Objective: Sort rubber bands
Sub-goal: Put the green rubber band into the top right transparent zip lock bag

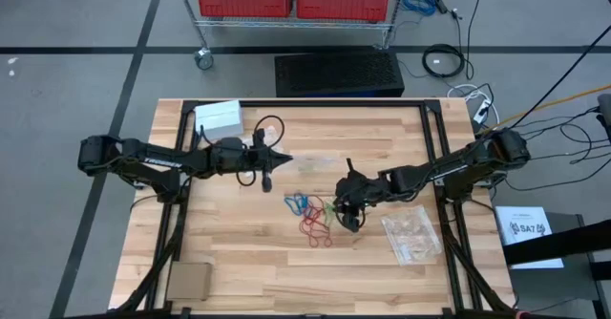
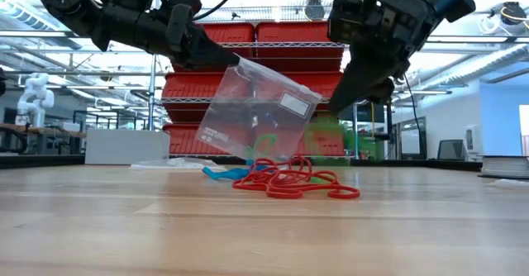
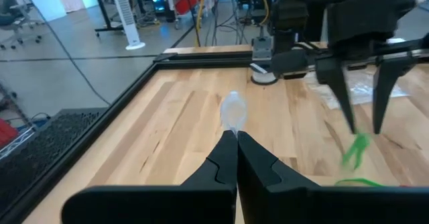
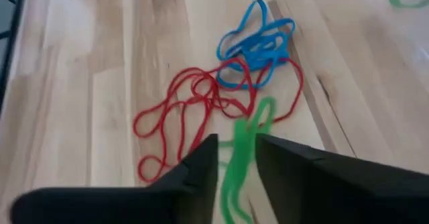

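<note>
Tabletop: low view shows left tool (image 2: 216,55) gripping bag (image 2: 259,111).

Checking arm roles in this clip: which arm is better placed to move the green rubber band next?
Right, probably. The right tool hangs over the pile with the green rubber band between its fingers, beside the red and blue bands. The left tool is shut on a clear bag.

One printed sheet, barely legible

A white paper (image 1: 528,235) just off the table's (image 1: 239,252) right edge, beside the right arm's base, carries dark print that looks like "SA7"; its smaller marks cannot be read.
</note>
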